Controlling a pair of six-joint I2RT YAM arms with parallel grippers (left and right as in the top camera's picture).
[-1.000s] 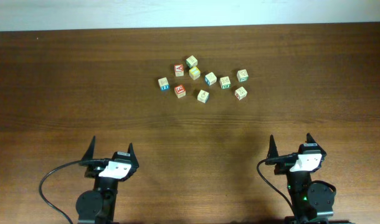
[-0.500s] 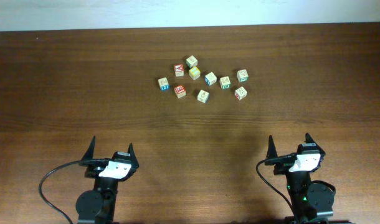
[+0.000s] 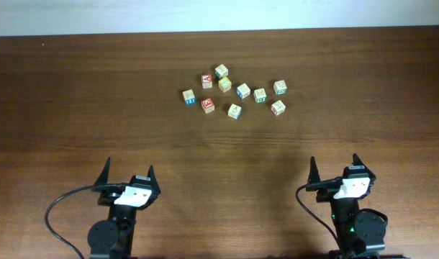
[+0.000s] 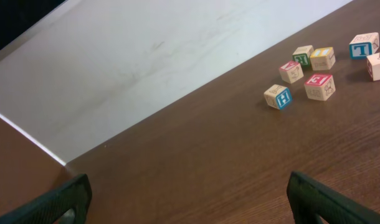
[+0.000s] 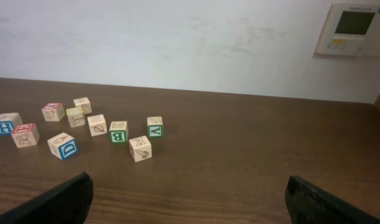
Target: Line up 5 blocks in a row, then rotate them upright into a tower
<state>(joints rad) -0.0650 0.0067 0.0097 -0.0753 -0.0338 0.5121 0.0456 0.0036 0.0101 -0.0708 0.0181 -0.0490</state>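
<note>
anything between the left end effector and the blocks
No, the overhead view shows only bare table between the left end effector and the blocks.

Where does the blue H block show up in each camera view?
Overhead: the blue H block is leftmost in the cluster, on the upper middle of the table.
Left wrist: right of centre, upper half, leftmost block in view.
Right wrist: far left edge, about mid-height.
Shared landmark: the red-framed block nearest it, seen in all three views.
</note>
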